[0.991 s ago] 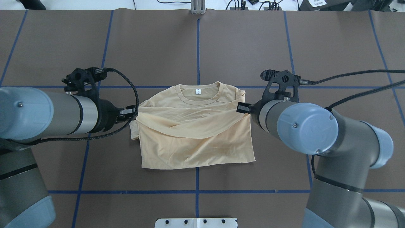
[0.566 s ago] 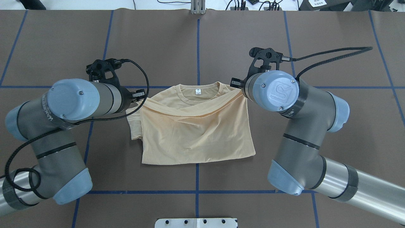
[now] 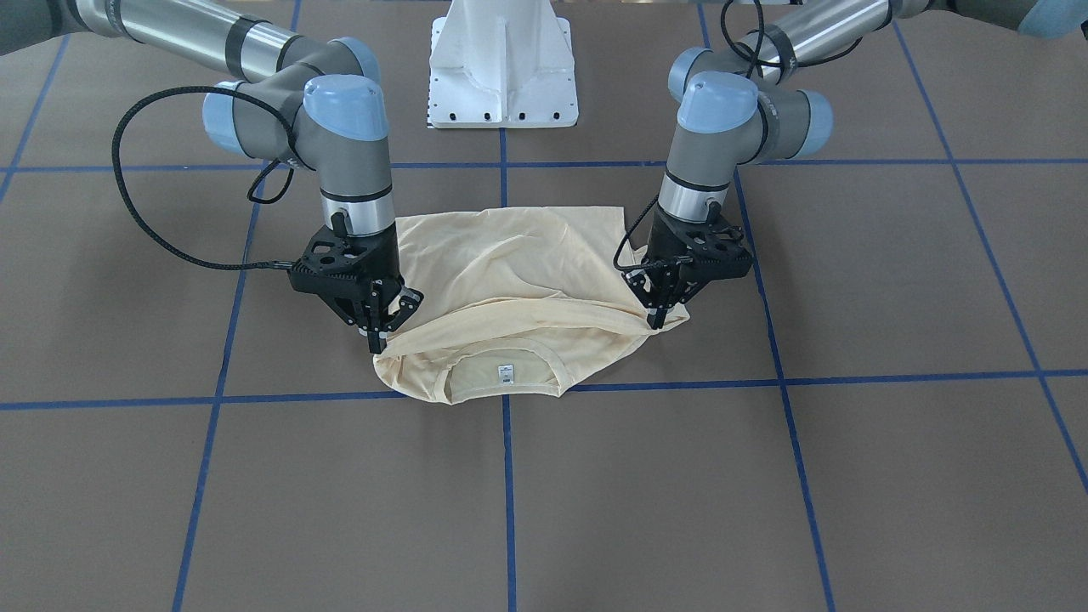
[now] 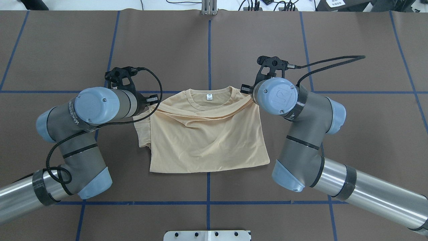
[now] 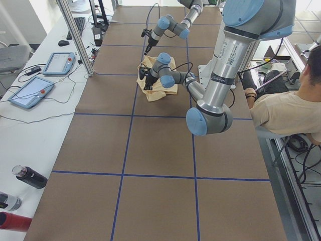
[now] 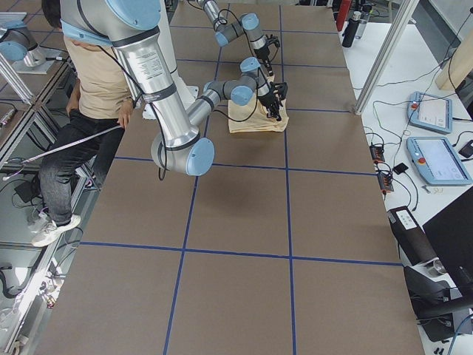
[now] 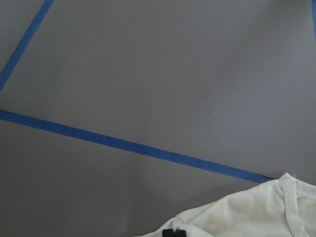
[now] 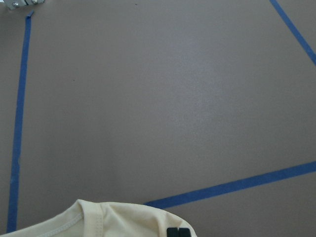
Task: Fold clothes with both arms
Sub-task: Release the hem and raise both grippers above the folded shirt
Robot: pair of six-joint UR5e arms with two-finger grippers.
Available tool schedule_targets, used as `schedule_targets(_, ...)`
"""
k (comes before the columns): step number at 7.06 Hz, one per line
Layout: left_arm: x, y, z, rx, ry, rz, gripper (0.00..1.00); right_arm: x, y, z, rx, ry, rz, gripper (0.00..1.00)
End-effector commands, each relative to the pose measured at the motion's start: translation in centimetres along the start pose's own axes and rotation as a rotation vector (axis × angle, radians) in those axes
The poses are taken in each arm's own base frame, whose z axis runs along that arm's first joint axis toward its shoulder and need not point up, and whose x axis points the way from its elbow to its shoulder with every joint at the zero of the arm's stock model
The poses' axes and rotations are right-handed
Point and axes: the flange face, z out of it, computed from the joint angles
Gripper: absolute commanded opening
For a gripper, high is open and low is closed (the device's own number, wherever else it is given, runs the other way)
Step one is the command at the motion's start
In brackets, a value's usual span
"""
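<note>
Scene: a cream T-shirt (image 4: 207,144) lies in the middle of the counter (image 3: 765,476), its collar (image 4: 192,100) pointing away from the robot. A pincer is posted at each shoulder.
Where the shirt is: flat on the brown surface, straddling the centre blue tape line (image 3: 508,476). The neck tag (image 4: 209,96) is in plain view just beyond the carried fold.
Why it is held so: the lower half is doubled over the body and its edge sags between the two grips just short of the collar. It looks to be held at both corners so the fold lands square.
Left pincer (image 3: 656,316): jaws narrow, nipped on the fold's corner by the shirt's left shoulder, low over the counter.
Right pincer (image 3: 378,336): jaws likewise pinched tight on the opposite corner. Whether the tips press the layer beneath cannot be told.
Wrist views: each shows only a black fingertip (image 7: 174,232) at the bottom edge against cream cloth, with bare counter ahead.
Step in hand: setting the fold down — letting go appears to come next.
Risk: thin cloth may cling and drag back if a pincer lifts before its jaws part fully.
</note>
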Motion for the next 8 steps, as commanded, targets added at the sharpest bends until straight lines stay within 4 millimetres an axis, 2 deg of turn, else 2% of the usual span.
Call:
schedule_targets(1, 0.2, -0.8, -0.8, 0.011, 0.02, 0.025, 0.0, 0.1, -1.1, -0.3, 0.002, -0.013, 0.006, 0.0)
schedule_targets(2, 0.1, -1.3, -1.0, 0.015, 0.021, 0.027, 0.0, 0.2, -1.6, -0.4, -0.029, -0.022, -0.013, 0.0)
schedule_targets(6, -0.7, -2.1, -1.0, 0.027, 0.012, 0.063, 0.0, 1.0, -1.5, 0.2, -0.033, -0.006, -0.02, 0.0)
schedule_targets(7, -0.9, -2.2, -1.0, 0.028, 0.01, 0.067, 0.15, 1.0, -1.8, 0.2, -0.029, -0.005, -0.037, 0.08)
schedule_targets(8, -1.0, -2.5, -1.0, 0.028, 0.009, 0.083, 0.38, 1.1, -2.2, 0.2, -0.025, -0.002, -0.033, 0.44)
